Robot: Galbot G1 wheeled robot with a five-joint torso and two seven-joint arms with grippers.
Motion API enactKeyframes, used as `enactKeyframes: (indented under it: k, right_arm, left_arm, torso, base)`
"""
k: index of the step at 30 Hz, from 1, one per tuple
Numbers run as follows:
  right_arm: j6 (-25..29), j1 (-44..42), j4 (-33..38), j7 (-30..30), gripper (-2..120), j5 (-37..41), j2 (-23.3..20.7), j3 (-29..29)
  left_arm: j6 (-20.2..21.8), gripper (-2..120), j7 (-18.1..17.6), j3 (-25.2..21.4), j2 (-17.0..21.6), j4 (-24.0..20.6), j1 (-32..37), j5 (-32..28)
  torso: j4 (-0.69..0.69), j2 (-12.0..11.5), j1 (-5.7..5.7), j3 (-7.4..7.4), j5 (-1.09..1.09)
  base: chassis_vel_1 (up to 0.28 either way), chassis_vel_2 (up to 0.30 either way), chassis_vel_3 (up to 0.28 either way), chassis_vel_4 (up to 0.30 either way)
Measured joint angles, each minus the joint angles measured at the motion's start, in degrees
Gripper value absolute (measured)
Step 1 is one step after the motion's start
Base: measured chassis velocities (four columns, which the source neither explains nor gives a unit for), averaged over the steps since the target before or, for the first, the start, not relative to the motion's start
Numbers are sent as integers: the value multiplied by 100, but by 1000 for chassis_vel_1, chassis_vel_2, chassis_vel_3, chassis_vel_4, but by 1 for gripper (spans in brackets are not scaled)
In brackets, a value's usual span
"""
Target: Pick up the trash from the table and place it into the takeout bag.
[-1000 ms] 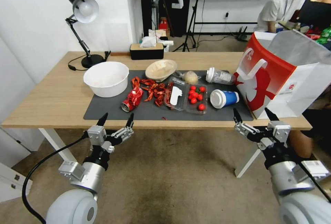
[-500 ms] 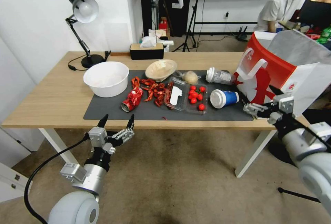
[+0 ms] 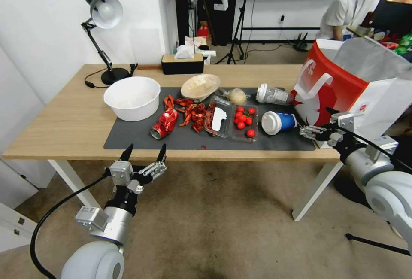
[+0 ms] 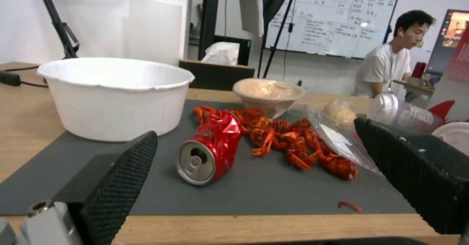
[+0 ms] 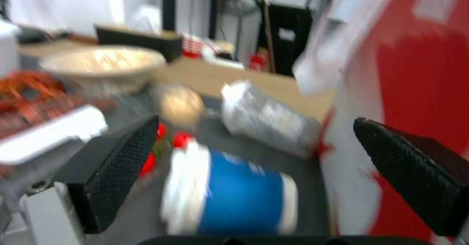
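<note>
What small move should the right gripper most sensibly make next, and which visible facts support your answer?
Probably ease the right gripper forward until its open fingers straddle the blue cup. The cup lies on its side on the mat, just ahead of the fingers and beside the takeout bag, and in the right wrist view it sits between the fingers but not yet enclosed. The left gripper waits open in front of the table edge.

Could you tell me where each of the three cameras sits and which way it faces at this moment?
Head view: high on the robot, looking down across the table; both arms show, left gripper in front of the near edge, right gripper beside the takeout bag.
Left wrist view: low at the table's edge, facing the crushed can between open fingers.
Right wrist view: well above the mat, facing the blue cup between open fingers.
Shared: both wrist views show the beige bowl.
</note>
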Motion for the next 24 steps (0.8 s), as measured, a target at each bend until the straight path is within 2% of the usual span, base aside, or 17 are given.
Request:
enactKeyframes:
  k: [7,12,16,24]
  right_arm:
    - [54,567,-274,23,100,-2,-115,-678]
    - [-80,1211,-460,486,100,-219,186,-1675]
    - [-275,1483,-589,690,100,-263,355,-2046]
    - [-586,1661,-774,1030,100,-355,478,-2301]
  left_arm:
    - [-48,100,4,-18,-17,30,37,76]
    - [-86,100,12,-38,-28,51,89,147]
    - [-136,100,19,-64,-37,53,141,192]
    - [-213,100,25,-77,-100,89,170,268]
  torso:
    - [-1,0,0,0,-2]
    - [2,0,0,0,0]
    - [2,0,0,0,0]
    - [-1,0,0,0,-1]
  base:
    - [0,0,0,0]
    - [0,0,0,0]
    - [0,0,0,0]
    - [0,0,0,0]
